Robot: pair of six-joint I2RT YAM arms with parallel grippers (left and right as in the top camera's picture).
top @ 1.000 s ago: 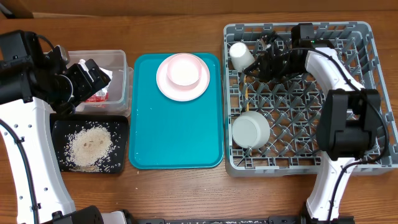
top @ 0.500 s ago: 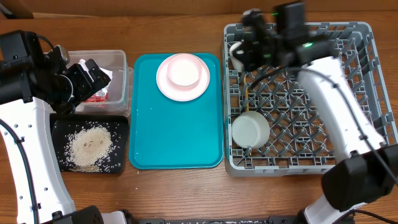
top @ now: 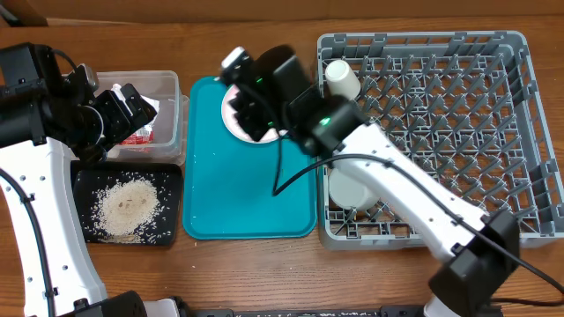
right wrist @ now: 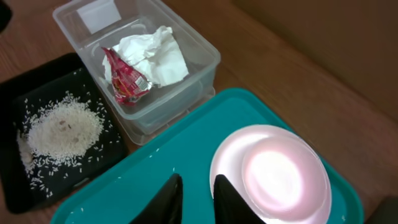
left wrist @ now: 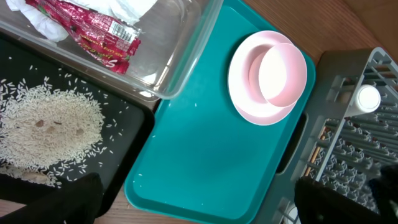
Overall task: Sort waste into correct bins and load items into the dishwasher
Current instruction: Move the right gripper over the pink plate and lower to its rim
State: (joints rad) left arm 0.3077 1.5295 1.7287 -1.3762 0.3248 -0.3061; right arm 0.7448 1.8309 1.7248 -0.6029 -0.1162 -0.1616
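A pale pink plate (right wrist: 233, 146) with a pink bowl (right wrist: 283, 180) on it sits at the far end of the teal tray (top: 247, 194). My right gripper (right wrist: 198, 199) hovers just left of the plate, open by a narrow gap, with only tray showing between its fingers. In the overhead view the right arm hides most of the plate. My left gripper (left wrist: 199, 205) hangs wide open and empty above the tub's near edge. The clear tub (top: 172, 97) holds a red wrapper (right wrist: 124, 84) and a white napkin (right wrist: 155, 56). Rice (top: 128, 207) lies in the black tray (top: 84, 180).
The grey dish rack (top: 441, 132) at the right holds a cream cup (top: 342, 77) in its back-left corner. A grey-green bowl (top: 348, 192) sits at its front left, partly under the right arm. A few stray rice grains dot the teal tray.
My right arm has swung left from the rack's back-left corner to above the teal tray beside the plate, and its jaws have parted slightly. The left arm has not moved.
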